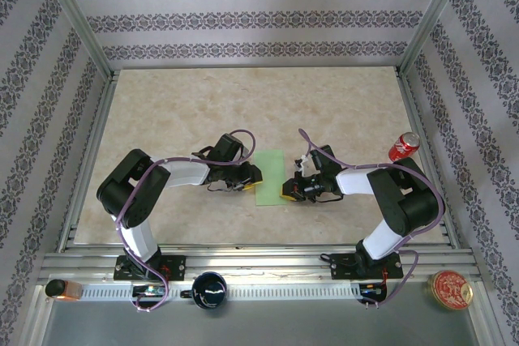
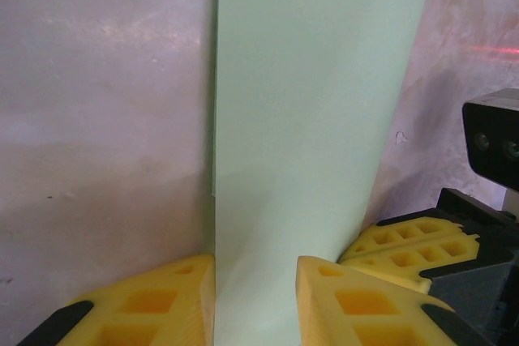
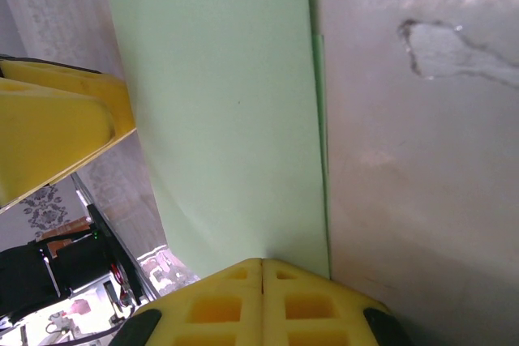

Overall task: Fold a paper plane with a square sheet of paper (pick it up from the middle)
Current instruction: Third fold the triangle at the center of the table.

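The light-green sheet of paper is a narrow rectangle, folded over, in the middle of the marble table. My left gripper is at its left edge, low over the table. In the left wrist view the paper runs between my two yellow fingers, which stand apart. My right gripper is at the sheet's near right corner. In the right wrist view its fingers are pressed together on the edge of the paper, which curves up off the table there.
A red soda can stands at the right of the table. On the front rail are a black mug, a round red tin and a small orange object. Metal frame posts and patterned walls enclose the table.
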